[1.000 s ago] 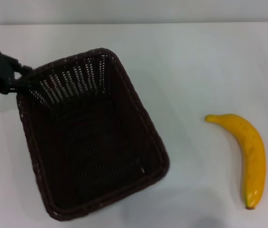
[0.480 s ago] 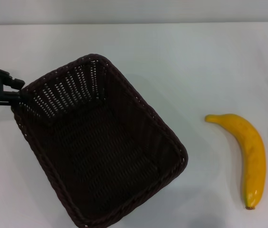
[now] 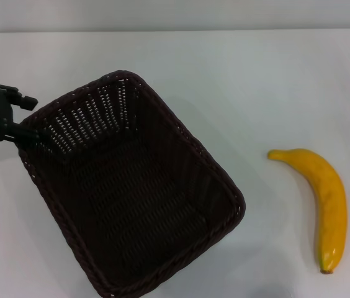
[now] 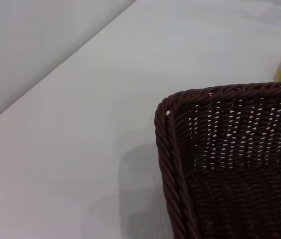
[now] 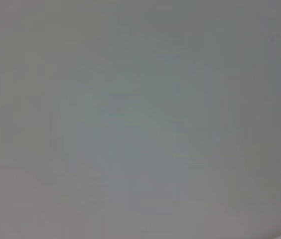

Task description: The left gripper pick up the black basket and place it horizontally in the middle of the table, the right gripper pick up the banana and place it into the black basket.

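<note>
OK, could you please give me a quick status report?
Left gripper at basket's far-left corner, fingers open. Right gripper out of view. Banana on table, right of basket, untouched. Nothing between them.

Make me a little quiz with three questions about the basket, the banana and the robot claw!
1. Where is the banana?
A. inside the basket
B. on the table, right of the basket
C. in a pincer

2. How many bananas?
A. one
B. two
C. three

3. What is in the black basket?
A. a banana
B. a cup
C. nothing

Answers: 1 B, it lies on the white table, apart from the basket. 2 A, only one shows. 3 C, only bare weave shows inside, with the left pincer at its far-left corner.
</note>
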`<control>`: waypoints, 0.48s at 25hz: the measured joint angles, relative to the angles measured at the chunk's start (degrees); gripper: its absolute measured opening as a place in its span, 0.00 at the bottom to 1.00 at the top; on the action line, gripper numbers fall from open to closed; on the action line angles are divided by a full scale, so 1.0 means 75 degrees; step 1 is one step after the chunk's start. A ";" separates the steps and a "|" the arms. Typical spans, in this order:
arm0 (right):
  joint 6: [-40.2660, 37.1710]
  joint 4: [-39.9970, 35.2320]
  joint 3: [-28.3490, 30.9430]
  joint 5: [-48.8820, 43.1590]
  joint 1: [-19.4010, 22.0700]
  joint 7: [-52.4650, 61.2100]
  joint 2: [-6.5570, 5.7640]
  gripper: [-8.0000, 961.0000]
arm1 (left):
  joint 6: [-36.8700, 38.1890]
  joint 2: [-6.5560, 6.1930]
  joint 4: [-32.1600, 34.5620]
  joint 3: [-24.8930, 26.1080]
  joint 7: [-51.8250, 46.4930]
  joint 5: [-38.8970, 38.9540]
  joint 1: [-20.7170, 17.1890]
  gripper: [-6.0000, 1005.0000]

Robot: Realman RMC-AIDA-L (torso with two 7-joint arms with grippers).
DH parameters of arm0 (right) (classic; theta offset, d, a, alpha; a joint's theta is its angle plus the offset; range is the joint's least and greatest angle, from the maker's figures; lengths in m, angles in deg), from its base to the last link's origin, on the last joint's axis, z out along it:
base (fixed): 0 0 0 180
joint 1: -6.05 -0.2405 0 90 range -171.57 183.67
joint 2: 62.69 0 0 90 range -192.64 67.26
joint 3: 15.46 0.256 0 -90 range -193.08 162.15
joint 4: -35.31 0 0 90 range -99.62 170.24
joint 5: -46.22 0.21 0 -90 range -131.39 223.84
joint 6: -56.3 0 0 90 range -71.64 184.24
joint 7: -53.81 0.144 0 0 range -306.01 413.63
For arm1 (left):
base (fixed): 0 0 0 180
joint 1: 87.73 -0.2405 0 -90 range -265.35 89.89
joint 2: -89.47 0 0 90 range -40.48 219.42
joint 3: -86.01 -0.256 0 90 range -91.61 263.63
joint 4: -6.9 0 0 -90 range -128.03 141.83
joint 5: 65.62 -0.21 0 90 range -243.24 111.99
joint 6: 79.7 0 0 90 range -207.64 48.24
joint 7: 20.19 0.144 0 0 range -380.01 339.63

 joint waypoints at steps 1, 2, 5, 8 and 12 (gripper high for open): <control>0.0009 -0.0007 -0.0001 -0.0005 0.0004 0.0005 0.0000 0.80 | -0.0031 0.0013 -0.0005 0.0000 0.0042 0.0000 -0.0006 0.65; 0.0013 -0.0012 -0.0001 -0.0015 0.0009 0.0006 0.0000 0.80 | -0.0068 0.0029 -0.0018 0.0002 0.0072 -0.0001 -0.0015 0.68; 0.0021 -0.0020 -0.0001 -0.0035 0.0017 0.0008 0.0000 0.80 | -0.0237 0.0073 -0.0163 0.0004 0.0134 -0.0008 -0.0036 0.74; 0.0025 -0.0022 -0.0001 -0.0041 0.0021 0.0009 0.0000 0.80 | -0.0473 0.0109 -0.0410 0.0033 0.0205 -0.0004 -0.0039 0.80; 0.0021 -0.0011 -0.0001 -0.0052 0.0007 0.0011 -0.0005 0.80 | -0.0651 0.0171 -0.0655 0.0226 0.0357 0.0007 -0.0043 0.86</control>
